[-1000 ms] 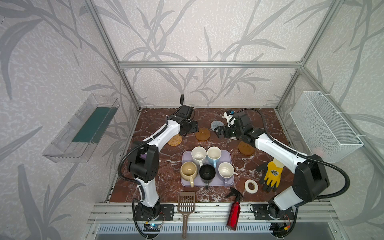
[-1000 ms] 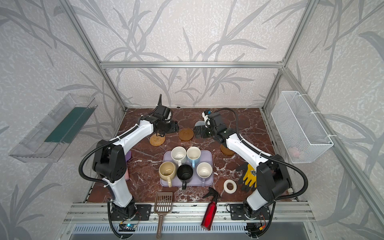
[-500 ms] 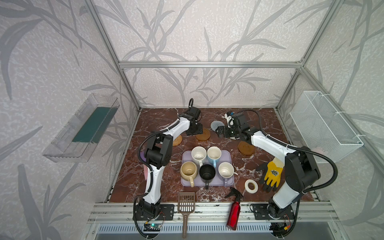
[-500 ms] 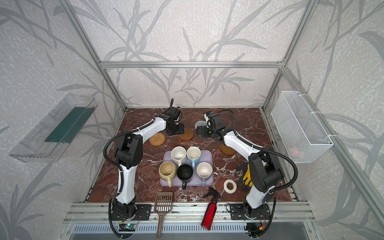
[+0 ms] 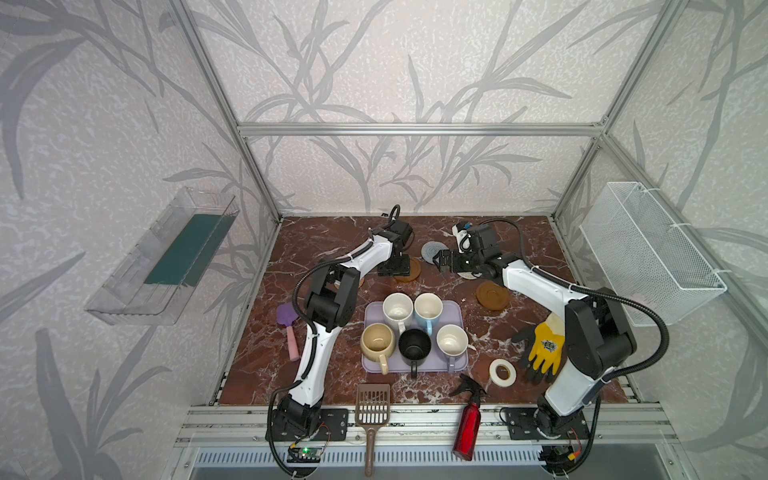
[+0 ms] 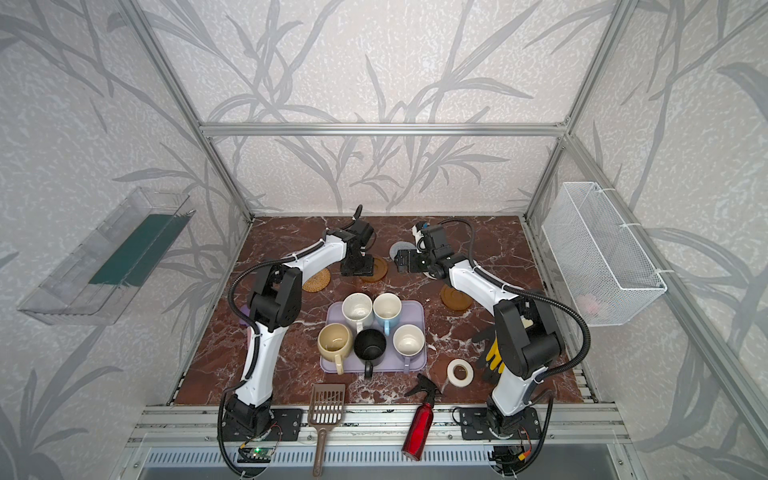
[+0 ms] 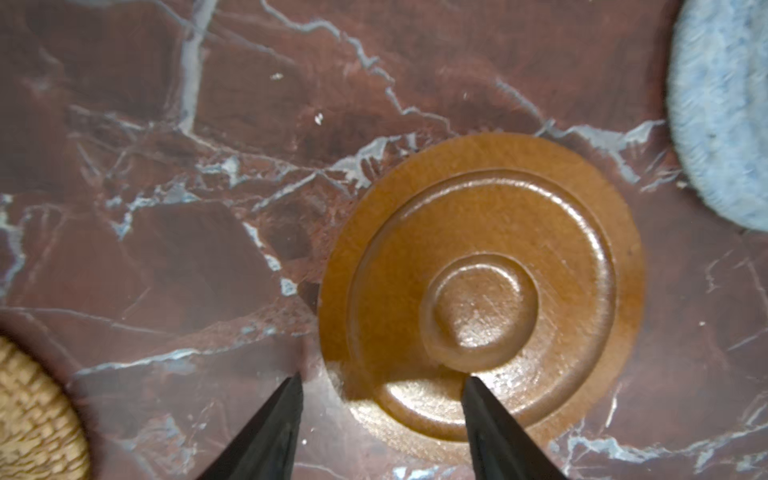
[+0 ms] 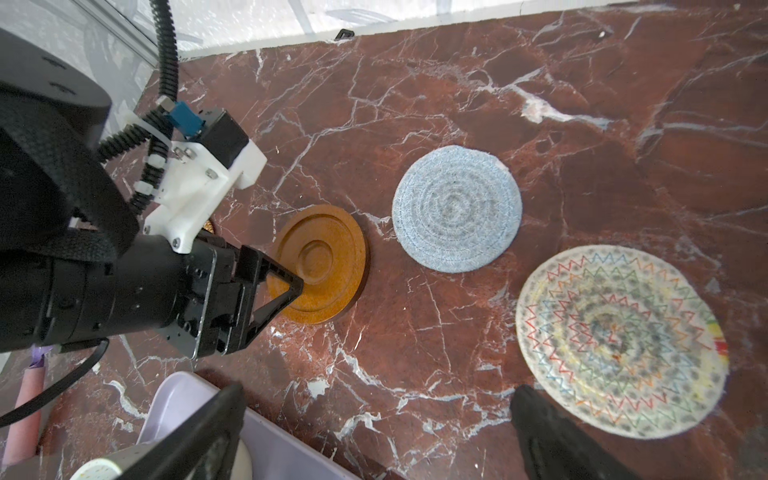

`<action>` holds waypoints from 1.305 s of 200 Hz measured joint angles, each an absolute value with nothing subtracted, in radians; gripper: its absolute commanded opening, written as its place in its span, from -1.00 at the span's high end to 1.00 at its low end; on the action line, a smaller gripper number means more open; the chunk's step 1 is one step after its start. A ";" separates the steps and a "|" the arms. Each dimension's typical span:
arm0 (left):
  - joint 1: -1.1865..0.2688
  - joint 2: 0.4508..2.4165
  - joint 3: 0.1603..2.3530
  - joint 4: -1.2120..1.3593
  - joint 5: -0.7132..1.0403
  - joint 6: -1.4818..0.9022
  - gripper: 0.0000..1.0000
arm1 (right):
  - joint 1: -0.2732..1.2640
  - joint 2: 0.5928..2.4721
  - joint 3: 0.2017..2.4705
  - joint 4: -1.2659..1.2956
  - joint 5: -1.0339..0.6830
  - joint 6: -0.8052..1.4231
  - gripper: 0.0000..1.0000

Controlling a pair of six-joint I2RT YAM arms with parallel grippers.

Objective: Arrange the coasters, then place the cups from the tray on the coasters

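My left gripper point(image 7: 382, 376) straddles the rim of the amber coaster point(image 7: 482, 291), jaws half apart, toward the table's point(image 5: 332, 241) back edge. The right gripper point(image 8: 378, 388) gapes wide (holding nothing) near the cream coaster point(image 8: 619, 340). The cups point(image 5: 398, 307) sit on the tray point(image 5: 455, 309).

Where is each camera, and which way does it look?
Both top views: high up on the arms' base side, looking down at the whole table; both arms show, with the left gripper and right gripper.
Left wrist: on the left arm, looking straight down at the amber coaster; its own two black fingertips show.
Right wrist: on the right arm, looking across the table at the grey-blue coaster and cream coaster; its own fingertips and the left gripper show.
Shared: both wrist views show the amber coaster and the grey-blue coaster.
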State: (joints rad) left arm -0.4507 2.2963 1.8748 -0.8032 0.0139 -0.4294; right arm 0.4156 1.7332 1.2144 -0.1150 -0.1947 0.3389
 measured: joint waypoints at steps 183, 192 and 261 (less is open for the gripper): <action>-0.412 2.198 1.728 -0.842 -0.122 -0.467 0.16 | 0.414 1.701 1.174 -0.110 -0.229 0.371 -1.00; -0.407 2.185 1.706 -0.839 -0.123 -0.467 0.16 | 0.418 1.697 1.174 -0.110 -0.230 0.371 -1.00; -0.392 2.118 1.604 -0.817 -0.112 -0.467 0.15 | 0.458 1.705 1.222 -0.170 -0.242 0.371 -1.00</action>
State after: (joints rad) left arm -0.3920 2.1178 1.6043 -0.8169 -0.1120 -0.4675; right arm 0.4583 1.7046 1.2217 -0.1703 -0.2417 0.3706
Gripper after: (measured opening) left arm 0.423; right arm 0.999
